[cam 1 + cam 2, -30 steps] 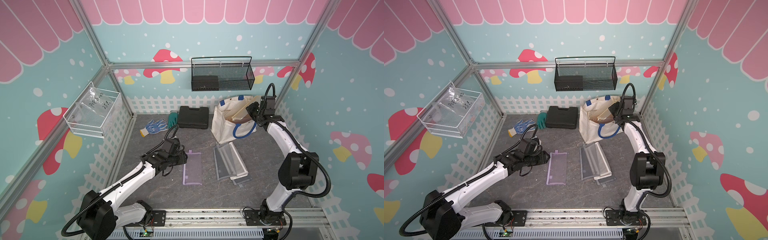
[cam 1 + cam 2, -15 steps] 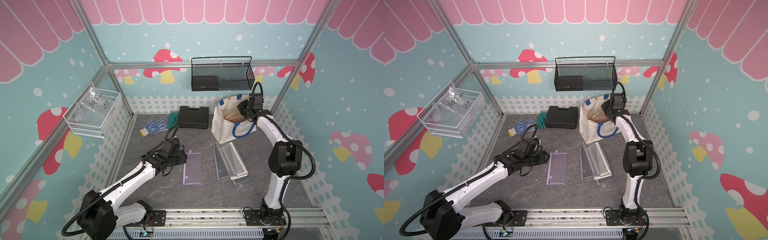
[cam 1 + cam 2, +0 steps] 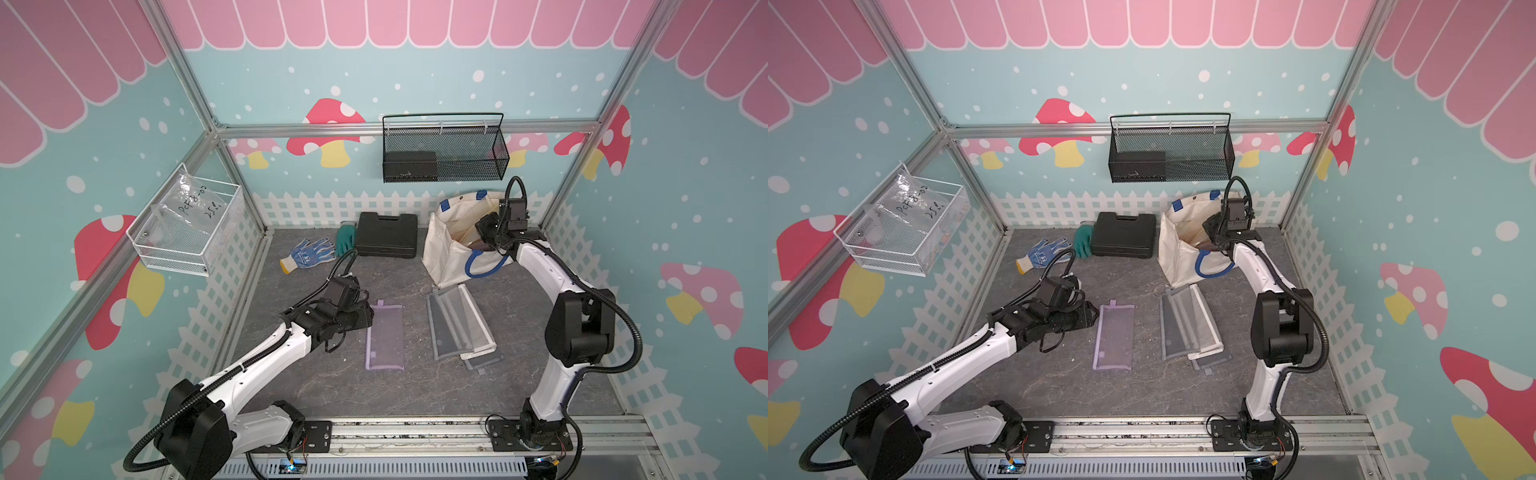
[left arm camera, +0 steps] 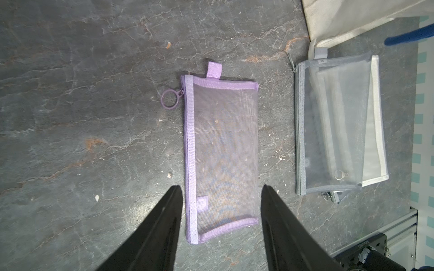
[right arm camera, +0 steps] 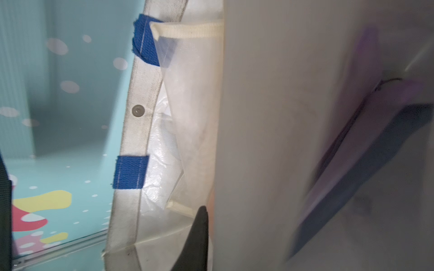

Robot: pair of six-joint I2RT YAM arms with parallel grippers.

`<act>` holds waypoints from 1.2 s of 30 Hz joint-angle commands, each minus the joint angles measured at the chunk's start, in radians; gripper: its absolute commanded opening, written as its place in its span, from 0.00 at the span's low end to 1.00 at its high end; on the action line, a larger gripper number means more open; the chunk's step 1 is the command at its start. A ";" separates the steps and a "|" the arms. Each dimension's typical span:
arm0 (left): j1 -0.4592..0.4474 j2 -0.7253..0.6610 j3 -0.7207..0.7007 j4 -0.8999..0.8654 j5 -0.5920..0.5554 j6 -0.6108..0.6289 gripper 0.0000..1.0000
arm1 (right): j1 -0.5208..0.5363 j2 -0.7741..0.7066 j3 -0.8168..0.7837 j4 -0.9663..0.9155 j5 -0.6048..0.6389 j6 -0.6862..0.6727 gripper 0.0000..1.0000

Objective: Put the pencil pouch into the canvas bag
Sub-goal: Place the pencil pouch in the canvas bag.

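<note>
Left gripper point(image 4: 220, 187) is held about half open low over the worktop point(image 4: 82, 140), its fingers point(image 4: 164, 223) set either side of one end of the purple pencil pouch point(image 4: 223, 145), and nothing is gripped by it. That pouch is laid flat near the middle of the worktop, well apart from the canvas bag point(image 3: 446, 249), which is stood open at about one o'clock from it. The right gripper point(image 3: 485, 235) is placed at the mouth of the bag. In the right wrist view only one finger point(image 5: 199, 234) is shown beside a blurred pale surface, so how far it is parted, and whether anything is held, cannot be told. Inside the bag a cream-edged mesh pouch point(image 5: 195, 112) is seen against the wall, so one pouch is judged to be delivered already. At three o'clock from the purple pencil pouch a stack of grey and white mesh pouches point(image 3: 457, 328) is left on the worktop, just beside the foot of the bag. The task is therefore judged partly done: the purple pencil pouch has yet to be grasped, lifted and carried over.
</note>
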 commanded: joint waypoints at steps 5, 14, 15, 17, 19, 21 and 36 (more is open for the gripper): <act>-0.003 0.008 0.001 0.013 -0.005 0.010 0.56 | 0.004 -0.067 0.025 0.031 -0.016 -0.062 0.38; -0.003 -0.014 -0.023 0.012 -0.010 0.003 0.56 | 0.003 -0.123 0.016 -0.006 -0.047 -0.198 0.48; -0.003 -0.016 -0.025 0.012 -0.010 0.003 0.56 | 0.004 -0.126 0.024 -0.014 -0.043 -0.221 0.48; -0.003 -0.018 -0.023 0.010 -0.008 0.004 0.56 | 0.005 -0.120 0.061 -0.044 -0.036 -0.279 0.47; -0.003 -0.018 -0.017 0.006 -0.008 0.006 0.56 | 0.003 -0.101 0.117 -0.084 -0.035 -0.348 0.46; -0.003 -0.016 -0.010 -0.003 -0.012 0.007 0.56 | 0.003 -0.083 0.172 -0.126 -0.047 -0.415 0.47; 0.125 0.066 -0.069 -0.005 0.191 -0.030 0.69 | 0.374 -0.213 0.115 -0.475 -0.099 -0.865 0.68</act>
